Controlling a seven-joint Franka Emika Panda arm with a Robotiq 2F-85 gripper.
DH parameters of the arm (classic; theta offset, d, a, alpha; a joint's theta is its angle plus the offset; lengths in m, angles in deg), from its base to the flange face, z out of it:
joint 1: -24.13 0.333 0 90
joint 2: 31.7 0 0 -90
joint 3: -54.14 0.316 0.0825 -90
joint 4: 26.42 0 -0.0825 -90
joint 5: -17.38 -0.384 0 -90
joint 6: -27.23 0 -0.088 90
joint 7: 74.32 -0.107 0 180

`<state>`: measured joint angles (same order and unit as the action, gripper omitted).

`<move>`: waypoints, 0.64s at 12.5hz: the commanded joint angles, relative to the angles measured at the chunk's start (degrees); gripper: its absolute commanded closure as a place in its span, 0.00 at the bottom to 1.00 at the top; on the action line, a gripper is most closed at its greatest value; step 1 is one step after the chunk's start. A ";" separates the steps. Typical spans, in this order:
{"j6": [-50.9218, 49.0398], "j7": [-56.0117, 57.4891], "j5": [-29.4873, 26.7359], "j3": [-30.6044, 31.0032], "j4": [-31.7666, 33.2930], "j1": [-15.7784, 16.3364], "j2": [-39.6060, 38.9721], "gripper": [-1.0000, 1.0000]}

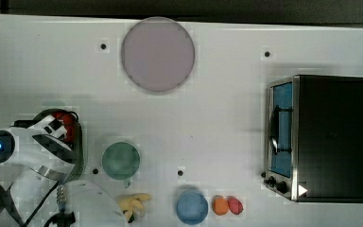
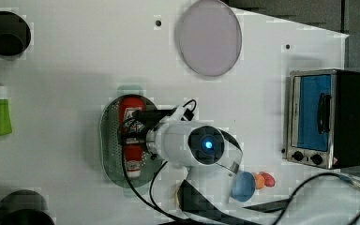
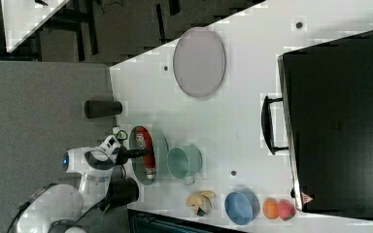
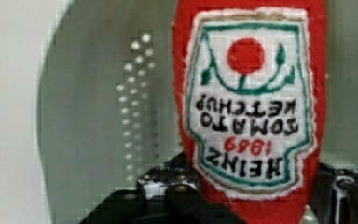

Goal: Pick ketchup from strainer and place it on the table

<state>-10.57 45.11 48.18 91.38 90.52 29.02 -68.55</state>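
The ketchup [image 2: 132, 136] lies lengthwise inside the strainer [image 2: 108, 140], its white cap toward the left view's bottom, and the strainer sits on the white counter [image 2: 75, 70]. The jaws [image 2: 138, 133] are down at the bottle's middle, a finger on each side of the red body in the wrist view (the label [image 4: 249, 100] reads upside down there). Whether they press on the bottle or merely bracket it, I cannot tell.

In the top view the arm covers most of the strainer [image 1: 81, 146], with a bit of red bottle [image 1: 65, 124] showing. A green cup [image 1: 121, 161] stands just beside the strainer on the top view's right. Along the top view's bottom edge lie a banana [image 1: 134, 204], a blue bowl [image 1: 192, 207] and two small round fruits [image 1: 227, 205]. A grey-lilac plate [image 1: 157, 54] sits well apart near the top view's top, and a toaster oven [image 1: 319, 138] stands at the top view's right.
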 commanded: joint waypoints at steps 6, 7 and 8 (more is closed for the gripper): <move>-15.58 0.66 -18.00 6.52 -3.66 -5.60 21.38 0.40; -18.36 2.55 -18.03 6.02 -4.28 -6.59 22.60 0.40; -20.41 5.43 -18.06 5.43 -4.87 -7.86 23.47 0.40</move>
<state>-29.65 47.17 30.01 98.54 85.48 23.67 -43.42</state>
